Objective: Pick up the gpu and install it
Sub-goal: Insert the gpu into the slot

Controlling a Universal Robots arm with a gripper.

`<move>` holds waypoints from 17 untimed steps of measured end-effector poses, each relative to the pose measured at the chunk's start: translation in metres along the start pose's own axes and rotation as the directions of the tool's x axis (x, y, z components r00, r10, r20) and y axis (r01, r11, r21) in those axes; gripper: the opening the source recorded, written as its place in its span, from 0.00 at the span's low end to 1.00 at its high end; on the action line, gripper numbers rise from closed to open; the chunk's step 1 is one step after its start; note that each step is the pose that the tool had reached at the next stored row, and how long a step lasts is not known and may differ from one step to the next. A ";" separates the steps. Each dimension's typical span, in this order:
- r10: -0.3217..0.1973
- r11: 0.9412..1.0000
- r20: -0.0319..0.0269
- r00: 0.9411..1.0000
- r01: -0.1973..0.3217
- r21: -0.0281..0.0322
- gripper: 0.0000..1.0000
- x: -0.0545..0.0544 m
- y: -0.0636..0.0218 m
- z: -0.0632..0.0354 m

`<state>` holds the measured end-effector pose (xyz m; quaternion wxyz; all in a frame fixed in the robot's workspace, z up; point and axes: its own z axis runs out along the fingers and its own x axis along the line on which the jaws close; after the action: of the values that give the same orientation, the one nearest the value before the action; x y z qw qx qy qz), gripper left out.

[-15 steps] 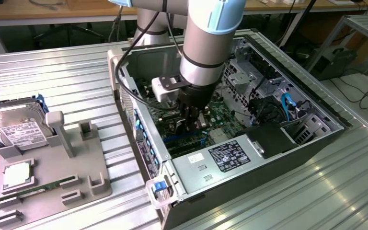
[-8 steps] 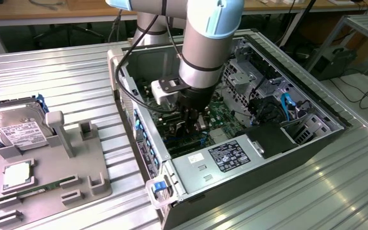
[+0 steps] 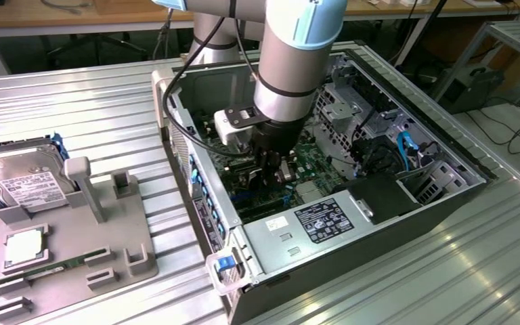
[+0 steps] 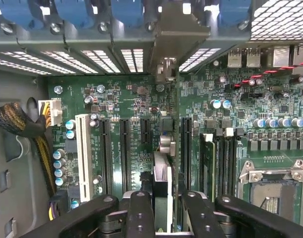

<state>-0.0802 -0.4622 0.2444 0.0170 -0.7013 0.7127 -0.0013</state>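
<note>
gpu (image 4: 166,163): I see it edge-on in the wrist view, a thin card standing up over the green board (image 4: 131,104) inside the computer case (image 3: 351,230), its metal bracket (image 4: 181,29) by the back wall.
Jaws: the gripper (image 4: 163,208) has its two fingers (image 4: 140,213) pressed on the near end of the card, one on each side, so I say it is holding the gpu.
Where my arm is: reaching down into the open case in the exterior view.
Risk: I think the card edge could miss its long slot and hit the board if it sits a bit crooked.
Risk two: the bracket could catch on the back wall.
Direction: its long side runs from the gripper to the back wall.
</note>
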 end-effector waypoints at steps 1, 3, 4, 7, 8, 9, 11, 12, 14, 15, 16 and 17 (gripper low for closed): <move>0.000 1.000 0.000 1.000 0.000 0.000 0.27 0.000 0.0000 0.0000; 0.000 1.000 0.000 1.000 0.000 0.000 0.27 -0.001 0.0000 -0.0001; 0.000 1.000 0.000 1.000 0.000 0.000 0.27 -0.001 0.0000 -0.0001; -0.001 1.000 0.000 1.000 0.001 0.000 0.27 -0.002 0.0000 0.0000; -0.001 1.000 0.000 1.000 0.001 0.000 0.27 -0.002 0.0000 0.0004; -0.001 1.000 0.000 1.000 0.001 0.000 0.27 -0.002 0.0000 0.0005; -0.002 1.000 0.001 1.000 0.002 0.000 0.27 -0.002 0.0001 0.0006; -0.003 1.000 0.000 1.000 0.003 0.000 0.27 -0.003 0.0001 0.0007; -0.004 1.000 0.001 1.000 0.004 0.000 0.27 -0.003 0.0001 0.0009; -0.005 1.000 0.001 1.000 0.005 0.000 0.27 -0.004 0.0001 0.0010; -0.006 1.000 0.001 1.000 0.006 0.000 0.27 -0.004 0.0001 0.0010; -0.006 1.000 0.001 1.000 0.006 0.000 0.27 -0.004 0.0001 0.0011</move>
<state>-0.0803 -0.4586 0.2434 0.0173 -0.7034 0.7106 -0.0010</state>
